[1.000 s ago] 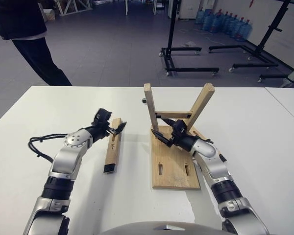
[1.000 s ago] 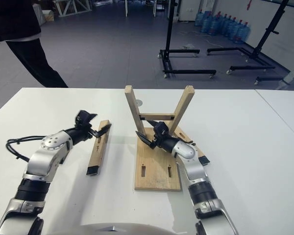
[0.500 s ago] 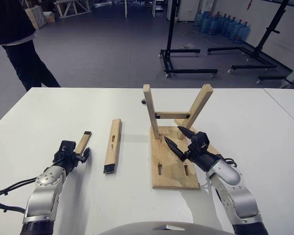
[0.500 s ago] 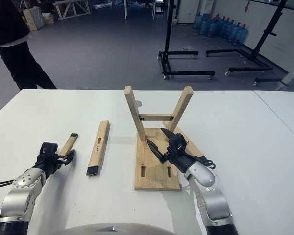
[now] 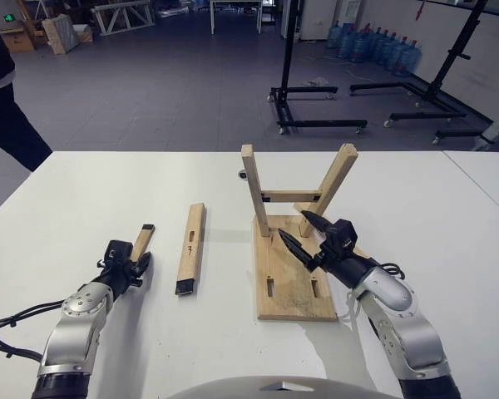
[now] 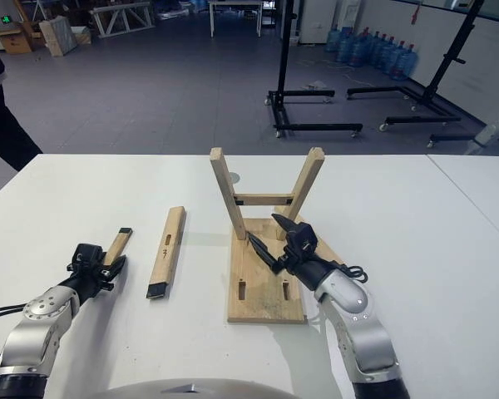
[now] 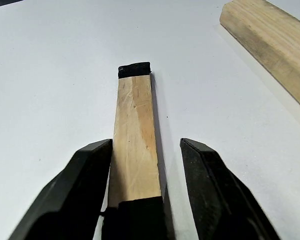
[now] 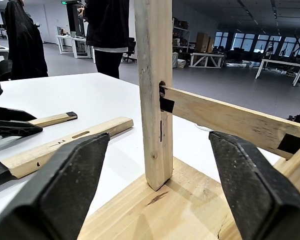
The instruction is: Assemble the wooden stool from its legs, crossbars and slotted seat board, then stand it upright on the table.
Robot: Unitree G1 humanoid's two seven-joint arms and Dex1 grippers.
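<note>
Between the parted jaws of the left gripper (image 5: pixel 137 264) lies a short crossbar (image 7: pixel 135 115), a thin black-capped stick flat on the white desk (image 5: pixel 449 216). The jaws stand open astride its near end, one finger (image 7: pixel 90 170) close against the wood and the other set off by a small gap, while the far cap reaches out well past the tips. Just beyond those jaws, toward the robot's right, a loose leg (image 5: pixel 192 248) with a slot in its face lies flat and parallel to the stick, apart from it. Farther right, the right gripper (image 5: pixel 292 224) hovers over the slotted seat board (image 5: pixel 291 291), which lies flat on the desk; its jaws are spread wide and hold nothing. Straight ahead of their tips, and framed between them in the wrist view, rises one upright leg (image 8: pixel 153 95) seated in the board. A fitted crossbar (image 5: pixel 293 197) runs from that leg, above the jaws, to a second upright leg (image 5: pixel 337 184) that leans outward. The lower finger (image 5: pixel 293 246) does not touch the first leg's foot. Two open slots in the board lie on the near side of the right jaws.
</note>
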